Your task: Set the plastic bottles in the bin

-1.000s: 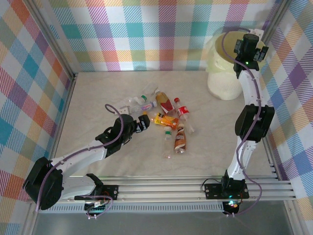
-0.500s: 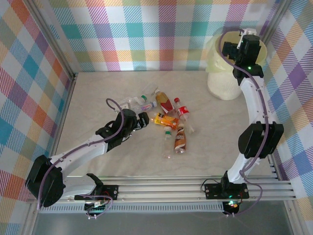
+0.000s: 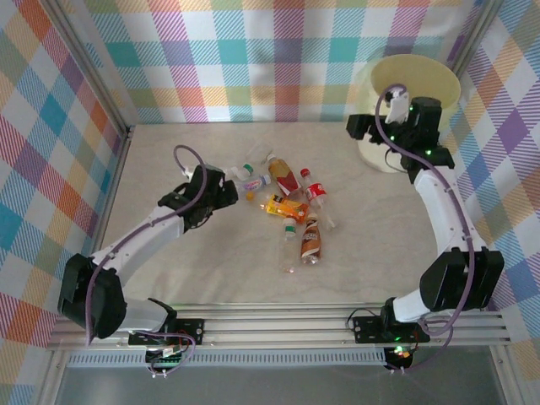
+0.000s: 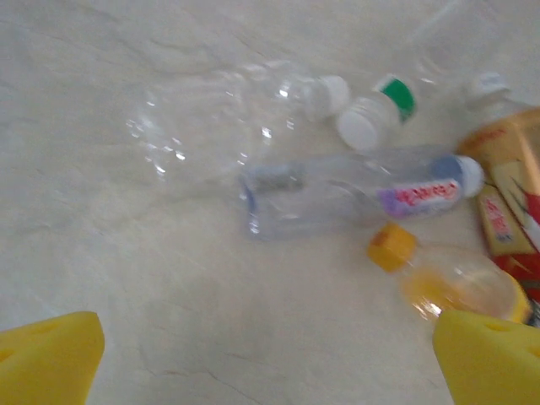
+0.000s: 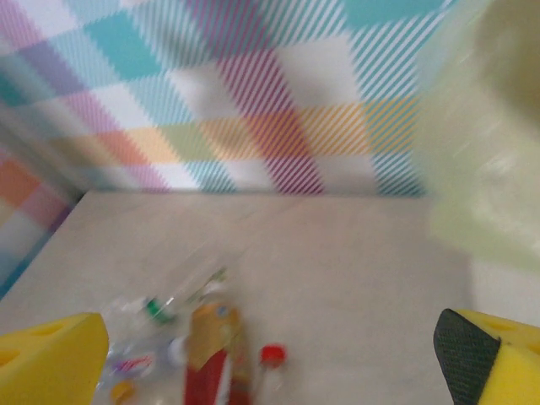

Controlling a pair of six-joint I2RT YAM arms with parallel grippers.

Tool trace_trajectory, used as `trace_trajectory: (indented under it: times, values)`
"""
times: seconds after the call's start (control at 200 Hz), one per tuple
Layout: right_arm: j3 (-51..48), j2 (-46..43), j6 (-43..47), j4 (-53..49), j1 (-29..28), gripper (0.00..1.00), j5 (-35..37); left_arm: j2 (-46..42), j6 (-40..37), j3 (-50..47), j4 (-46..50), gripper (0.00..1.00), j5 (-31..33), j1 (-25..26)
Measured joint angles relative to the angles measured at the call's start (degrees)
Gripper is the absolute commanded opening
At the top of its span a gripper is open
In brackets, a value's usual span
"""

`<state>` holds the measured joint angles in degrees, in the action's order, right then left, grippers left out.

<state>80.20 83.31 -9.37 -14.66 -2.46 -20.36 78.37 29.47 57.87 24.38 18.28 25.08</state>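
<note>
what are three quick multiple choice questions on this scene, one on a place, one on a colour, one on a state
1. Where does the bin stand?
A) the near left corner
B) the table's far right corner
C) mid-table

2. The left gripper's fingertips are:
A) yellow
B) blue
C) red

3. The left gripper is:
A) shut on a bottle
B) shut on nothing
C) open

Answers:
1 B, it stands at the far right, apart from the plastic bottles lying mid-table.
2 A, both tips in the left wrist view are yellow.
3 C, its fingertips sit wide apart with bare table between them.
</note>
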Motion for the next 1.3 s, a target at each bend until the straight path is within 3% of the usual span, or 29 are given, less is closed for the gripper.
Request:
trace_trajectory:
  times: [0.31,0.57,0.965,1.3]
  values:
    - [-16.0,-6.9,-5.8,1.3,-3.4,1.00,-3.4,11.3,-11.8,11.1,7.0,1.00,-2.2,-7.8]
    - [-20.3,-7.6,-11.1,2.1,-3.4,1.00,-3.3,22.0,-25.9,23.1,12.2,1.00,-3.5,-11.4]
    - [-20.4,-7.6,-13.1,2.6,-3.4,1.00,-2.4,39.5,-45.4,40.8,23.9,0.96,-19.3,-19.4]
    - [-20.4,-7.6,-13.1,1.9,-3.4,1.00,-0.8,44.7,-51.6,43.0,27.0,0.90,-25.9,-19.9]
